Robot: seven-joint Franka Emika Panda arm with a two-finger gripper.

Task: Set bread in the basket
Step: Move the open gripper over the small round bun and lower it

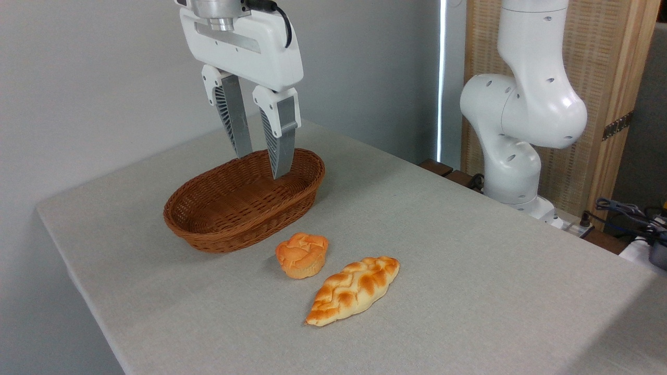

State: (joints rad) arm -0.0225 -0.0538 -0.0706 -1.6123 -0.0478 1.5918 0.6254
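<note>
Grey cloth-covered table is filling most of the frame, running from the left wall toward the lower right corner. White robot arm is standing at the table's far right edge, its base sitting just off the tabletop, with a slatted wood panel behind it and some cables lying at the right edge.

Oval brown wicker basket is sitting on the left-centre of the table, long axis running from near-left to far-right, nothing lying inside it.

Gripper is hanging from the top of the frame over the basket's far end, pointing straight down. Its two fingers are standing parted with a clear gap between them, holding nothing. The tips are appearing level with the basket's far rim in this view; cannot tell whether they are dipping inside or just hovering above it.

Braided leaf-shaped loaf is lying flat on the cloth in front of the basket, angled from near-left to far-right, golden with browned patches.

Bread, a small round orange bun with a knotted top, is sitting on the table just in front of the basket's near-right wall, apart from it, and just beside the loaf's left side without clearly touching. It is sitting outside the basket and well clear of the gripper.
</note>
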